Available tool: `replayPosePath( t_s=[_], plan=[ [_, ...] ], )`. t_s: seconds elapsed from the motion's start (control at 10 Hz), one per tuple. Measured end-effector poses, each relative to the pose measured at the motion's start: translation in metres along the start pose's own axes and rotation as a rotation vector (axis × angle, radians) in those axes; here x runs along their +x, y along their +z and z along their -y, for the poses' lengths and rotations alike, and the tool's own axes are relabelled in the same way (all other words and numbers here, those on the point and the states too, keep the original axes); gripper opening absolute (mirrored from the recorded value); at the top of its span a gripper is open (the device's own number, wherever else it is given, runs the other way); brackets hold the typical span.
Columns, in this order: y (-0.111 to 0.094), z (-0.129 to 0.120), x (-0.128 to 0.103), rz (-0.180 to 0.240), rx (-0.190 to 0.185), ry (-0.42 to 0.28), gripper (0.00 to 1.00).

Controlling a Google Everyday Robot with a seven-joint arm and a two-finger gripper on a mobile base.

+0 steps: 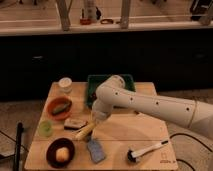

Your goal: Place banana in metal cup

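Observation:
The banana [84,131] is small and yellow. It is slanted near the middle of the wooden table [145,125], between a small flat block [74,123] and the blue-grey sponge [95,150]. My gripper [98,118] hangs at the end of the white arm [150,104], which reaches in from the right. The gripper is right at the banana's upper right end, and I cannot tell whether it touches or holds the banana. The metal cup [65,85] stands upright at the table's far left corner, well apart from the gripper.
An orange bowl [51,104] with something in it and a small green cup [45,128] stand at the left. A dark bowl [51,150] holds a round yellowish fruit [61,154]. A green tray [123,79] is behind the arm. A brush [147,150] lies front right.

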Motion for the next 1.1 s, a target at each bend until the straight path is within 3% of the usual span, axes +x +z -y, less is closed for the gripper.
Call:
replayPosePath(
  t_s=[0.4,0.7,1.1],
  plan=[
    [0.003,0.008,-0.011,0.045,-0.036,-0.084,0.0],
    [0.01,0.013,-0.018,0.045,-0.105,-0.159,0.0],
    [0.013,0.014,-0.019,0.038,-0.154,-0.207,0.0]
  ],
)
